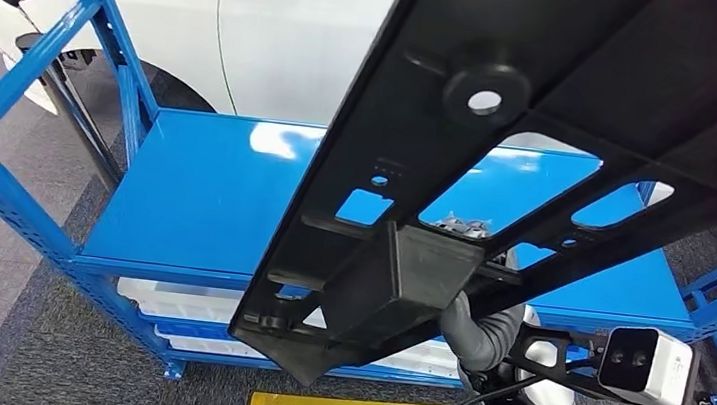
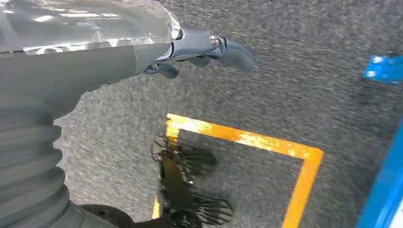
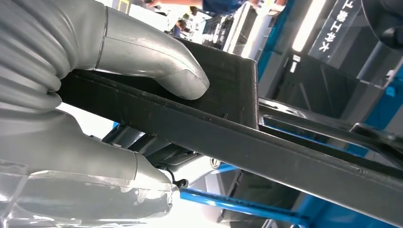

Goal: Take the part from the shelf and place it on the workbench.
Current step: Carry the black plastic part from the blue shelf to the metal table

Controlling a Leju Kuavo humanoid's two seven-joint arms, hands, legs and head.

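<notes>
- My right hand (image 3: 119, 95) grips the part (image 1: 499, 167): in the right wrist view my thumb lies pressed on the top of a dark bar of it and my fingers wrap under that bar.
- In the head view the same hold sits at the part's near, low end, by its boxy block, with my right arm coming up from below on my right.
- The part is a long black frame with cut-outs; its long axis runs from that low end near me up and away to my right, so nearly all of it reaches beyond my grip.
- My left hand (image 2: 209, 50) hangs low over the grey floor and the yellow floor marking (image 2: 247, 140), well apart from the part, fingers loosely curved and holding nothing.
- Beyond the part is the blue shelf (image 1: 204, 196), its top deck beneath the part; the part is lifted off it.
- I see no workbench, so I judge the carry still lies ahead, and it is the far, unsupported end that must clear the shelf posts.
</notes>
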